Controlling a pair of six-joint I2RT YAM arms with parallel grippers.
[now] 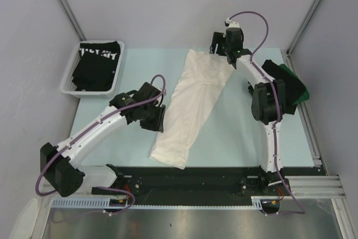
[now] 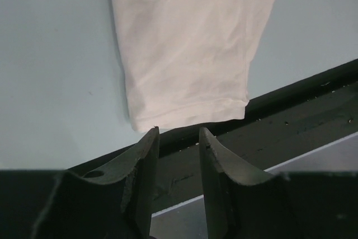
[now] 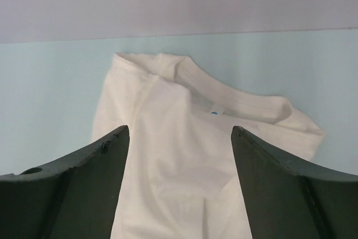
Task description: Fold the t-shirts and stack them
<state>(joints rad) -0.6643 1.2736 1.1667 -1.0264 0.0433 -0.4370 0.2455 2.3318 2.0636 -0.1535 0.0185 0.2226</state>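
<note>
A white t-shirt [image 1: 190, 104], plain side up and folded into a long strip, lies slantwise in the middle of the table. Its hem shows in the left wrist view [image 2: 190, 43] and its collar in the right wrist view [image 3: 184, 155]. My left gripper [image 1: 158, 120] hovers beside the strip's left edge, its jaws a little apart and empty [image 2: 179, 138]. My right gripper [image 1: 217, 50] is wide open and empty above the collar end [image 3: 179, 132]. A black tee with white lettering [image 1: 99, 54] lies in the basket. Folded black [image 1: 274, 74] and dark green [image 1: 299, 90] tees are stacked at the right.
The white mesh basket [image 1: 70, 79] stands at the table's back left. A black rail [image 1: 190, 174] runs along the near edge, just past the shirt's hem [image 2: 302, 104]. Grey walls close in the back and both sides.
</note>
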